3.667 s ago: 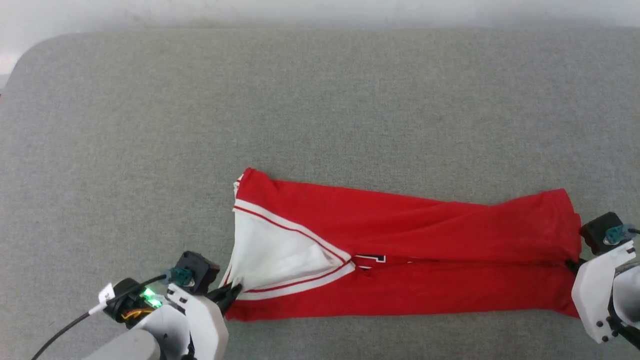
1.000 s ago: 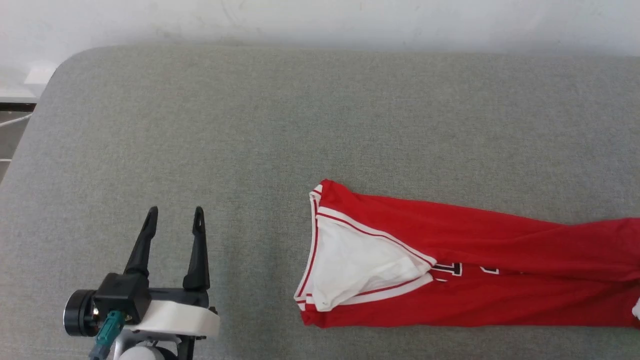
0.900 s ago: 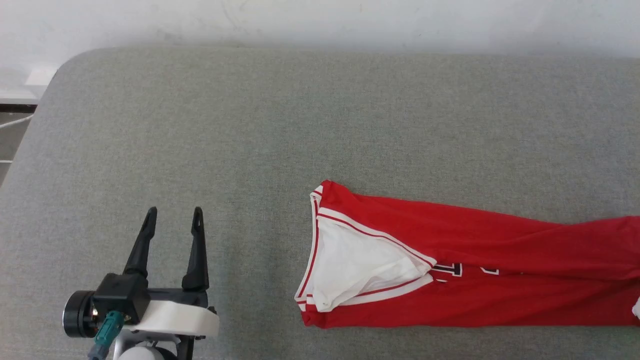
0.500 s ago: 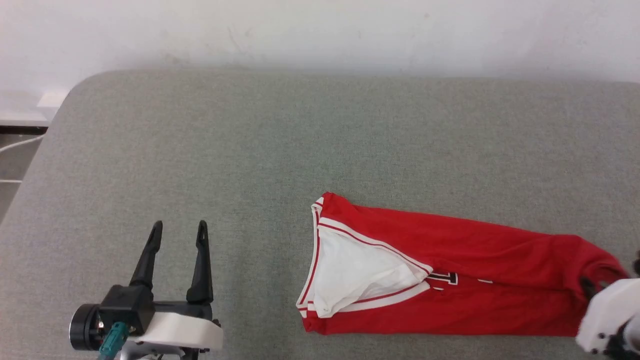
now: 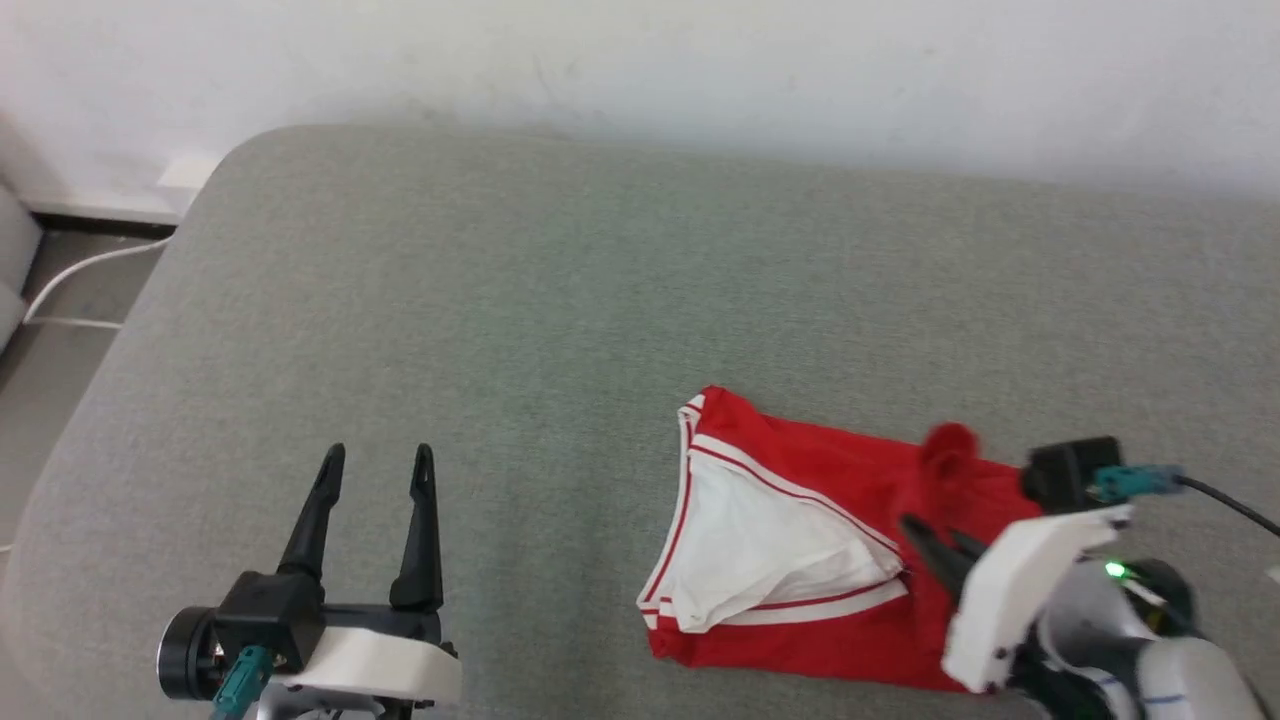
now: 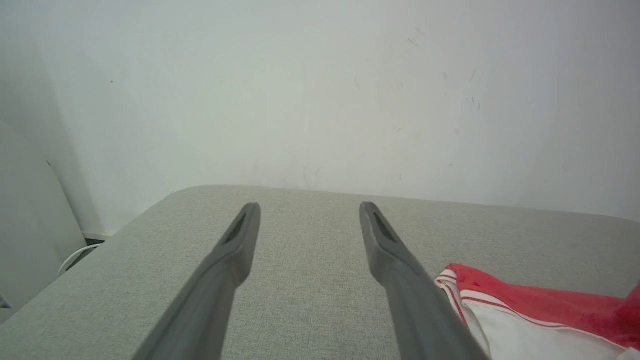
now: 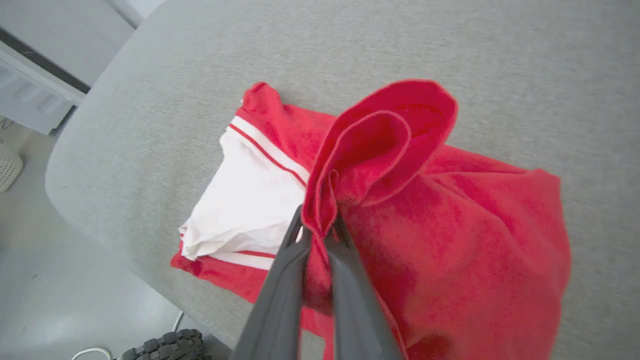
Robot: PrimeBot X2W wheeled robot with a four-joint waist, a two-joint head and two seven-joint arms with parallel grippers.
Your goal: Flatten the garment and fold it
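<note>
Left gripper (image 5: 380, 458), lower left of head view: two long black tapered fingers (image 5: 415, 540), slotted near the tips, on a black block (image 5: 270, 610). White moulded shell (image 5: 365, 665) below it, black round drum (image 5: 185, 652) on the shell's left end, teal connector (image 5: 238, 680) underneath. In the left wrist view the fingers read dark grey, matte.

Right gripper (image 5: 935, 535), lower right: same white shell, black camera box (image 5: 1070, 470) with a teal plug (image 5: 1120, 482) and black cable (image 5: 1225, 503), green LED (image 5: 1113, 571) lit, pale grey forearm (image 5: 1190, 685).
</note>
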